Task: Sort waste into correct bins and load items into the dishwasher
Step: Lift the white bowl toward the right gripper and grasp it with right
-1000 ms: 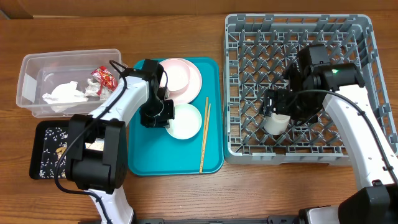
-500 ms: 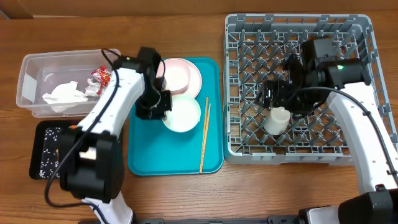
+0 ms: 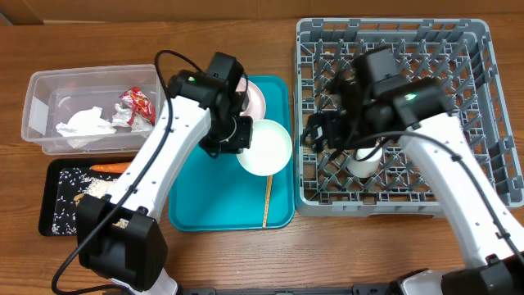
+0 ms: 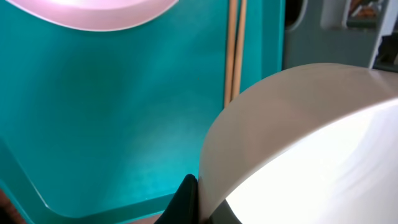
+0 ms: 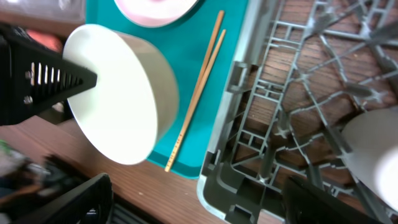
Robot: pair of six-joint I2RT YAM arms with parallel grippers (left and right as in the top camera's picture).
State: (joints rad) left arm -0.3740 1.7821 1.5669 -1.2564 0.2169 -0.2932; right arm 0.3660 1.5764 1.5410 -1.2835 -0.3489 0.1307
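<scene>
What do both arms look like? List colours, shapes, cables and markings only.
Both arms have white tubular links and black boxy joints. The left arm has a looping black cable; the right arm carries one too and shows a small green light. The left fingers are black wedges with rows of slots.
</scene>
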